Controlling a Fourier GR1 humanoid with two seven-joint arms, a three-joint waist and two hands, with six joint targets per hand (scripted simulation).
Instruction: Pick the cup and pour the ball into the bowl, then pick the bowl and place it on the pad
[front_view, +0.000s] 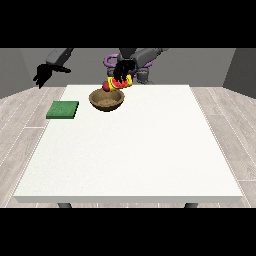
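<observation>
A brown wooden bowl (106, 100) sits on the white table (150, 150) at the far left-centre. Just above its far rim a yellow and red cup (121, 82) lies tipped on its side, mouth towards the view's left. The hand at the view's right (123, 68) is curled round the cup from above. A red ball (106, 86) shows at the cup's mouth, over the bowl's far edge. A green pad (63, 109) lies flat on the table's left side, beside the bowl. The hand at the view's left (43, 76) hangs in the air beyond the table's left corner, holding nothing.
The robot's torso (140, 60) stands behind the table's far edge. Grey wooden flooring surrounds the table on all sides.
</observation>
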